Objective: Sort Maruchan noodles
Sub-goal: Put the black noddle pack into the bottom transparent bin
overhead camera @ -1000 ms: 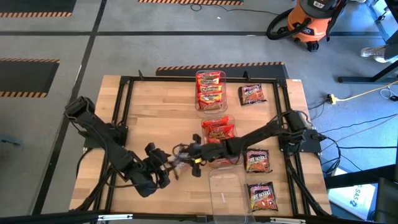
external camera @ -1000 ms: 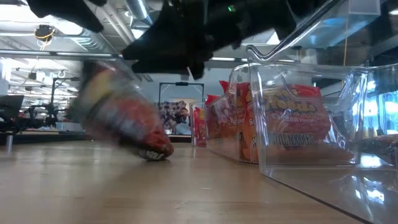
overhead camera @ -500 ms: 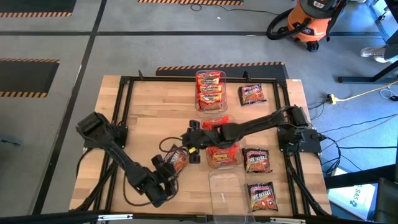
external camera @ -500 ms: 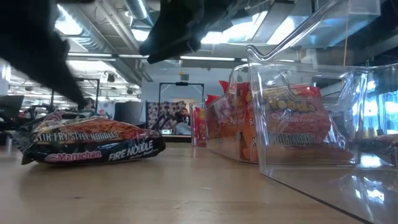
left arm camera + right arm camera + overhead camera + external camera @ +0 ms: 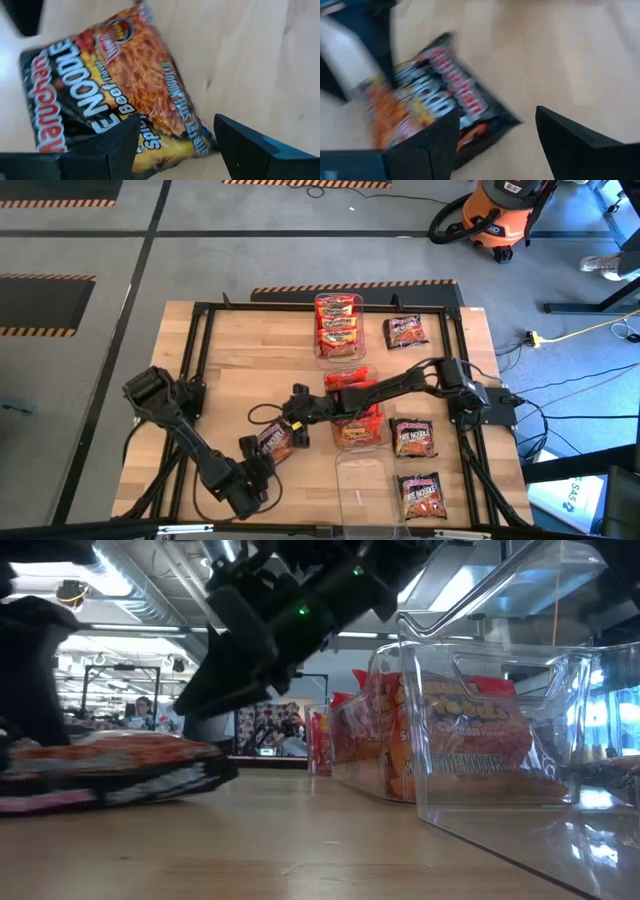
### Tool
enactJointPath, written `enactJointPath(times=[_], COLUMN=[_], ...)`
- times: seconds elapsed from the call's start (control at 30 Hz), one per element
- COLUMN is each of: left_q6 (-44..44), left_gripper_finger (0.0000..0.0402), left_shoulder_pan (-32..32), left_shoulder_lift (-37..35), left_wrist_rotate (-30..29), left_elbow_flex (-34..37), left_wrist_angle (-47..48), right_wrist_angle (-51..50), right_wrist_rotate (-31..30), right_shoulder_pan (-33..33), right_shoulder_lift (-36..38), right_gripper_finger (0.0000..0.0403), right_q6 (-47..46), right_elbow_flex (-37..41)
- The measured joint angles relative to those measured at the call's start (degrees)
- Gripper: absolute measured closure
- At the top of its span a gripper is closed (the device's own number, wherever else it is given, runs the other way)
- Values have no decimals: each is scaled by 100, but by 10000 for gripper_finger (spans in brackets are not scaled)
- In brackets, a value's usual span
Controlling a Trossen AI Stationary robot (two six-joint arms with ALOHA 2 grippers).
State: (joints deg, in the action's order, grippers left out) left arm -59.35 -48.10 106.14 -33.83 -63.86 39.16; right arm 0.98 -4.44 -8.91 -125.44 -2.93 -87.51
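A dark Maruchan noodle packet point(image 5: 275, 442) lies flat on the wooden table left of the bins; it also shows in the low view point(image 5: 110, 768). My left gripper point(image 5: 260, 455) stands open low over the packet's near end point(image 5: 165, 130), one finger on each side of a corner. My right gripper point(image 5: 296, 410) hangs open just beyond the packet's far side point(image 5: 435, 100), clear of it. Three more dark packets point(image 5: 413, 438) lie loose at the right. My left gripper comes at the dark packet slanting down from the table's near left. One finger point(image 5: 120, 142) overlaps the packet's yellow corner point(image 5: 150, 150) in the wrist view. Whether it touches the wrapper, I cannot tell.
A clear bin point(image 5: 338, 330) with red-yellow packets stands at the far middle. A second bin point(image 5: 352, 408) with orange-red packets sits under the right arm. A third clear bin point(image 5: 365, 480) stands near the front edge. Bare wood lies to the left.
My right gripper has let go of the dark packet, which dropped and now lies flat on the table, then drew back toward the far edge. My left gripper has come down over the packet. In the last half second the packet slid a little toward the near left.
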Motion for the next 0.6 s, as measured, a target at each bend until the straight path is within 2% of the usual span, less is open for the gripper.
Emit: enactJointPath(times=[0.17,0.4,0.5,0.6], left_q6=[-155,-1092,-1373,-1552], left_gripper_finger=[154,154,154,154], left_shoulder_pan=[-121,-133,-137,-169], left_shoulder_lift=[-17,-17,-40,-197], left_wrist_rotate=[187,200,451,484], left_elbow_flex=[-2,-2,-21,-92], left_wrist_angle=[782,2063,2482,2680], right_wrist_angle=[-441,-837,-1038,-1405], right_wrist_rotate=[618,1317,1437,1373], right_shoulder_pan=[-54,-325,-378,-311], right_shoulder_lift=[-23,-27,4,94], right_gripper_finger=[164,164,164,164], right_q6=[-329,-429,-476,-628], right_elbow_flex=[-2,-2,-33,-405])
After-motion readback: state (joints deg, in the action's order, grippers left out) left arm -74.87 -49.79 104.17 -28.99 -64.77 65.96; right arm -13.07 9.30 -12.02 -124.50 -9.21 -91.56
